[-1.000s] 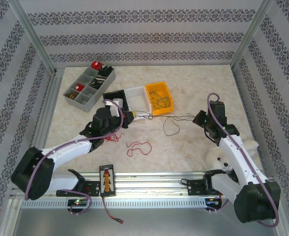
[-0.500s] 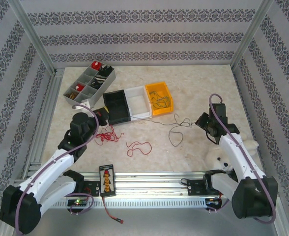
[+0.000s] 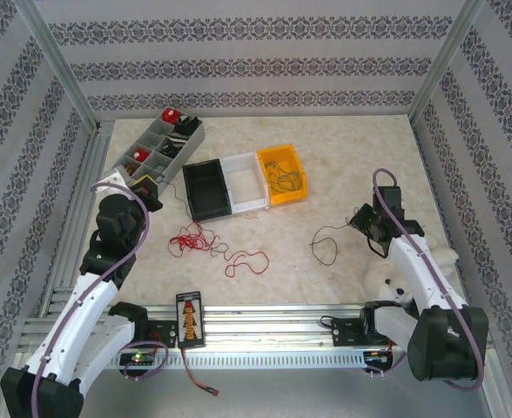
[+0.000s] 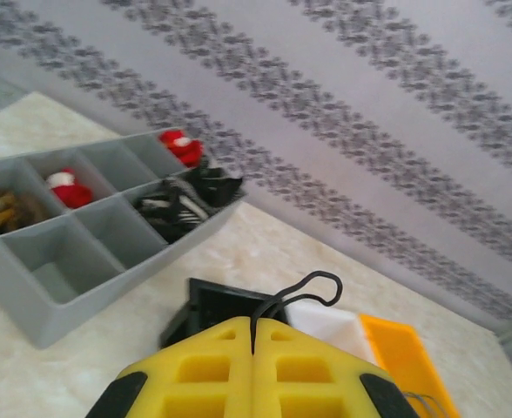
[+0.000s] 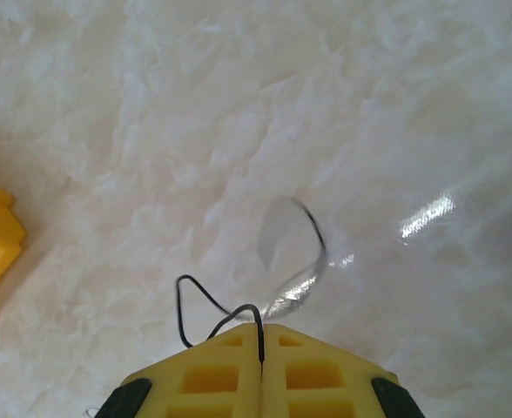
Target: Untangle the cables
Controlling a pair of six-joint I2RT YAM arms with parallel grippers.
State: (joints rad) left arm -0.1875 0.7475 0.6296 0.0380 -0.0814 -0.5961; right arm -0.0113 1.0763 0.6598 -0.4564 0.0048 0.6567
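Note:
The cables lie in separate lots on the marble table. A red tangle [image 3: 193, 239] and a red loop [image 3: 247, 259] sit in the middle. A thin black wire [image 3: 326, 240] curls beside my right gripper [image 3: 360, 218], which is shut on its end [image 5: 186, 306]; the jaws [image 5: 262, 329] are pressed together. My left gripper [image 3: 149, 184] is drawn back to the left by the grey tray. It is shut on a short black wire loop [image 4: 324, 280] that sticks out from between its closed pads [image 4: 254, 326]. More thin wires rest in the yellow bin [image 3: 284, 178].
A grey compartment tray [image 3: 156, 148] with small parts stands at the back left. Black [image 3: 208, 187], white [image 3: 245, 178] and yellow bins sit side by side behind the cables. A white soft toy [image 3: 395, 283] lies by the right arm. A card [image 3: 188, 318] lies on the front rail.
My left arm has pulled back to the left, away from the bins. The black wire stretched between the grippers has gone slack and now curls by the right gripper.

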